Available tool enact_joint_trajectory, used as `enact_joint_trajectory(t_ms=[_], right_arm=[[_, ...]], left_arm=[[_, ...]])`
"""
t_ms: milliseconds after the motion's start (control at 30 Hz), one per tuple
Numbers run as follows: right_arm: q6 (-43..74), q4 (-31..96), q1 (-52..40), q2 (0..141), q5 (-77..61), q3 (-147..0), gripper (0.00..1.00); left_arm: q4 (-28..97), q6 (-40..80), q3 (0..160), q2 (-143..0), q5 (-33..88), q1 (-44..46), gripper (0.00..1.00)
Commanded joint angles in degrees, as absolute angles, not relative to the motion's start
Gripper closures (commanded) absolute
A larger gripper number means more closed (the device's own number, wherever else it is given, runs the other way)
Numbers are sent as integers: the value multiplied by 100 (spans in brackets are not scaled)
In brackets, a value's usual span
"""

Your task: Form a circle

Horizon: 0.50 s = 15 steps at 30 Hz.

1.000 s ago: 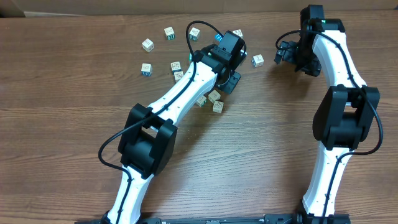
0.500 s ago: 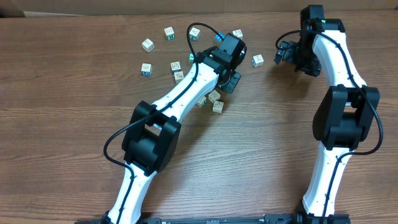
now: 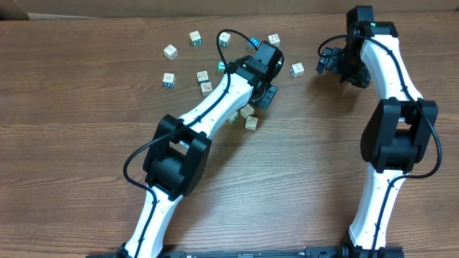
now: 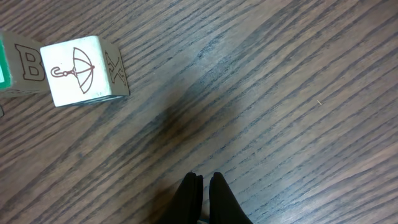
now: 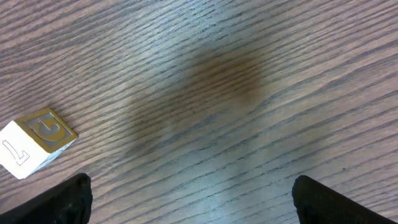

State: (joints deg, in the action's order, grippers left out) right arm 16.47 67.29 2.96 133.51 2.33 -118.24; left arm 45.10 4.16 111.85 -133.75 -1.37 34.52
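Overhead view: the left arm (image 3: 208,115) stretches from its base at 7 o'clock diagonally up toward 12 o'clock, elbow bent low and wrist tipped down over the wooden table (image 3: 72,143). The left gripper (image 3: 266,95) hangs among the letter cubes (image 3: 203,75). These lie scattered in a loose cluster from 11 to 12 o'clock near the table's far edge, with three (image 3: 247,111) bunched just beside the gripper. The right arm (image 3: 391,136) rises from 5 o'clock, folds at its elbow and reaches to 1 o'clock, where the right gripper (image 3: 324,61) points down at the table. Bare wood lies broad at 9 o'clock and at 6 o'clock between the two arms.

Left wrist view: the left gripper (image 4: 203,193) shows at 6 o'clock, its two dark fingers pressed together and holding nothing. An umbrella cube (image 4: 84,71) sits at 10 o'clock, touching a cube marked B (image 4: 25,65) at the frame's left edge. Open wood fills the right side.

Right wrist view: the right gripper (image 5: 193,205) is spread wide, with its fingertips (image 5: 62,199) at the two lower corners. One lettered cube (image 5: 37,140) rests at 9 o'clock, apart from the fingers.
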Motion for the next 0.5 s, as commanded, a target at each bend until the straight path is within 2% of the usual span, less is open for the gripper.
enact_joint_trajectory(t_ms=[0, 467], right_arm=[[1673, 6716, 303, 13211, 246, -11948, 0], [1673, 6716, 303, 13211, 246, -11948, 0]], left_arm=[[4488, 478, 11222, -13472, -198, 3463, 96], [4429, 478, 11181, -13688, -207, 3476, 96]])
